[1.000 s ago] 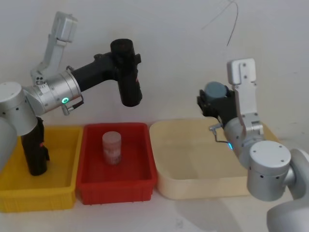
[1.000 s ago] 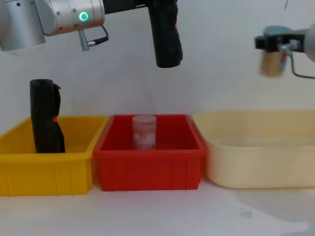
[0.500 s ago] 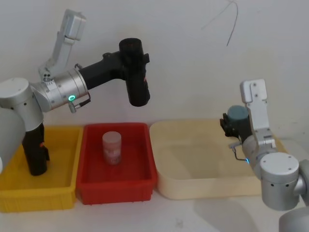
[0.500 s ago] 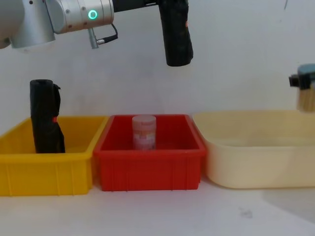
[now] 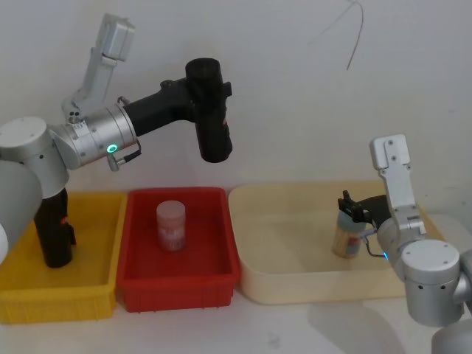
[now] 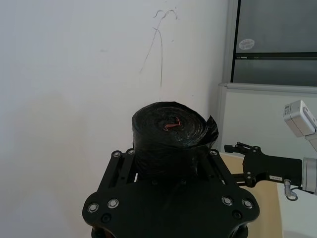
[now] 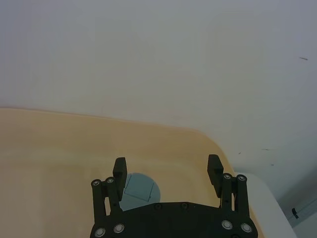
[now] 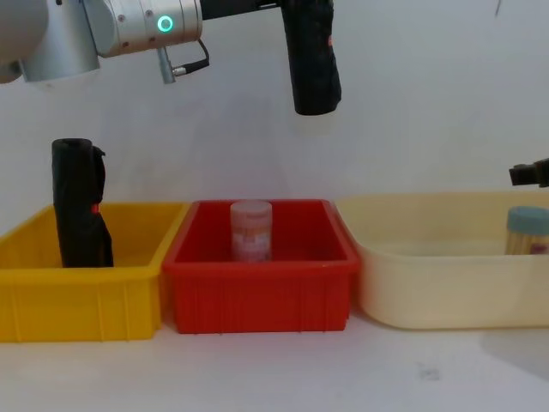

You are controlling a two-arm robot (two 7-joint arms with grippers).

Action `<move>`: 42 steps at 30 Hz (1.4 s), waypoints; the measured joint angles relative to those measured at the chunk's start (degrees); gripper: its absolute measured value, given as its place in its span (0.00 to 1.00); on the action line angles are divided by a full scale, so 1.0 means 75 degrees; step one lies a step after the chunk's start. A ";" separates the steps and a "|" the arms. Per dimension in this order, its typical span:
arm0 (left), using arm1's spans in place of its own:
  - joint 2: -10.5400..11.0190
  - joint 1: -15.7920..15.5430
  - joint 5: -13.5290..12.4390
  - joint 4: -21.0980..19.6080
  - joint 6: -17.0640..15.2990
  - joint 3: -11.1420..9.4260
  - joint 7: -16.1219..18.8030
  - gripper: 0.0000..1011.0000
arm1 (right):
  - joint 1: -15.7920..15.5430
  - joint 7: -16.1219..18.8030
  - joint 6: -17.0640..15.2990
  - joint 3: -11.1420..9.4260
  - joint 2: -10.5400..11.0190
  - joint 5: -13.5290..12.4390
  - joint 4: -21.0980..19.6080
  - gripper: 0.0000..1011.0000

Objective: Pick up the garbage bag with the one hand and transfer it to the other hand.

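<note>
One garbage bag (image 8: 313,60) end cut off; left claw (image 6: 171,156) seemingly clamped.

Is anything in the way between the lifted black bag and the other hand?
Nothing visible, just air. The left gripper holds the garbage bag above the red bin; the right gripper is open over the cream tub.

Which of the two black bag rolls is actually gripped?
The roll in the air above the red bin, clamped in the left gripper. The other roll stands upright in the yellow bin, untouched.
</note>
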State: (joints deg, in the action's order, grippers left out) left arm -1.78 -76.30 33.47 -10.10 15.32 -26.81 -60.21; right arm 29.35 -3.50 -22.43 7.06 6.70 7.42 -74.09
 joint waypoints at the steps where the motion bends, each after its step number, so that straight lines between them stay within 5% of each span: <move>1: -0.0007 -0.0015 0.0003 0.0025 0.0009 -0.0004 -0.0011 0.44 | -0.0002 0.0013 -0.0001 -0.0003 0.0003 0.0003 -0.0001 0.99; 18: -0.0047 -0.0085 0.0022 0.0161 0.0057 -0.0020 -0.0071 0.44 | -0.0372 0.0884 0.0190 -0.0078 0.0140 -0.0374 -0.0805 0.99; 42: -0.0059 -0.0108 0.0027 0.0207 0.0073 -0.0024 -0.0091 0.44 | -0.0649 0.2968 0.0403 0.0023 0.0336 -0.1723 -0.2022 0.99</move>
State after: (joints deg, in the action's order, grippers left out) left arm -2.22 -77.11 33.67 -8.54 15.87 -27.00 -60.89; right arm 24.48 18.76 -19.41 7.23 9.22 -5.51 -89.25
